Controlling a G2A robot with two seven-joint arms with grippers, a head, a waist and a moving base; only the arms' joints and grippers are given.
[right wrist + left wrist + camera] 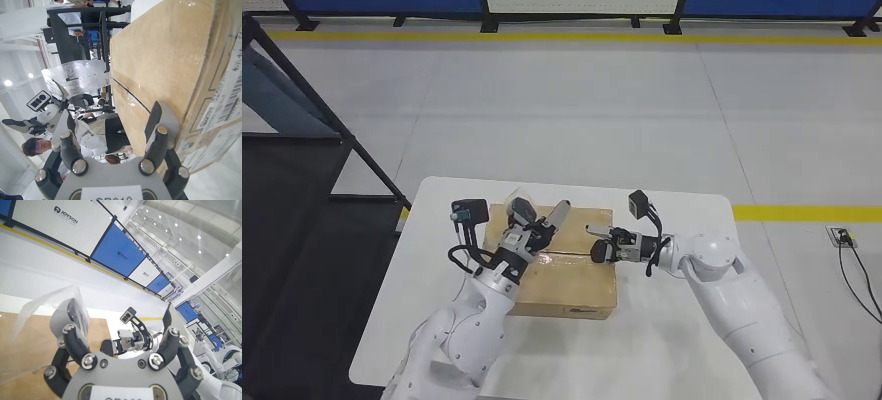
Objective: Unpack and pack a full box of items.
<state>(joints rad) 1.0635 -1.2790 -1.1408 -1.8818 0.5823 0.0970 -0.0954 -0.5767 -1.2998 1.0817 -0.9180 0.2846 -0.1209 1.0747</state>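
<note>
A brown cardboard box (562,275) lies shut on the white table (672,330), its top seam (128,92) running along the middle. A strip of clear tape (75,75) is peeled up from the far end of the seam and clings to one finger of my left gripper (538,218). That gripper hovers over the box's far left part, open, with the tape (47,306) hanging off its finger (75,313). My right gripper (598,243) is at the box's right side, open, one finger (155,117) against the box top (160,56) by the seam.
A printed label (226,98) covers the box's side near my right gripper. A black metal frame (312,110) stands off the table's left. Bare tabletop lies to the right and in front of the box.
</note>
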